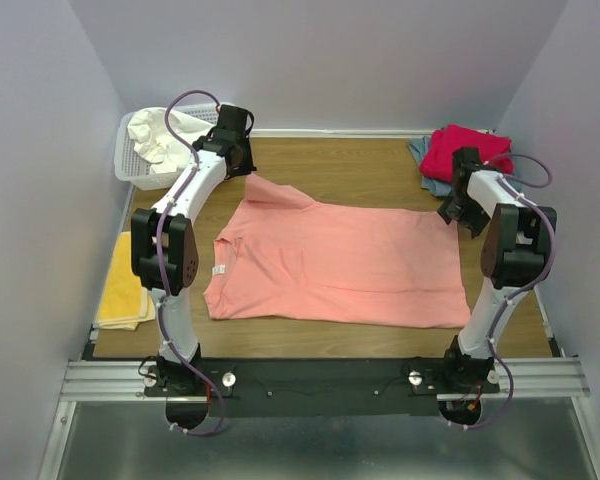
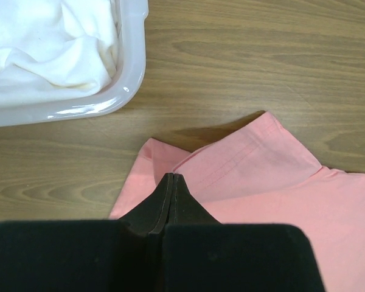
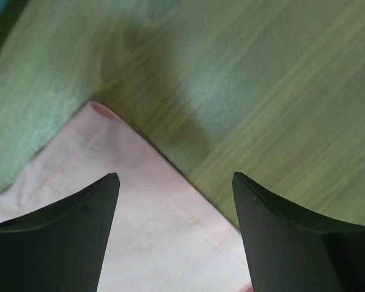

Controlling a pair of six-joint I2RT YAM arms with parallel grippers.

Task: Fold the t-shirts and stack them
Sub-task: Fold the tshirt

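Observation:
The large salmon-pink t-shirt [image 1: 340,262] lies spread out in the middle of the wooden table. My left gripper [image 1: 242,165] is at its far left sleeve. In the left wrist view the jaws [image 2: 172,177] are pressed together at a raised fold of that sleeve [image 2: 243,170]. My right gripper [image 1: 458,210] is open over the shirt's far right corner [image 3: 140,213], with a finger on each side of the hem and nothing held. The crimson-red shirt [image 1: 467,148] lies on the grey-blue one [image 1: 423,155] at the back right. The white shirt [image 1: 160,135] sits in the basket.
The white plastic basket [image 1: 130,172] stands at the back left; its rim [image 2: 131,73] is just beyond the sleeve. A folded yellow cloth [image 1: 123,285] lies at the table's left edge. Purple walls close in the left, back and right.

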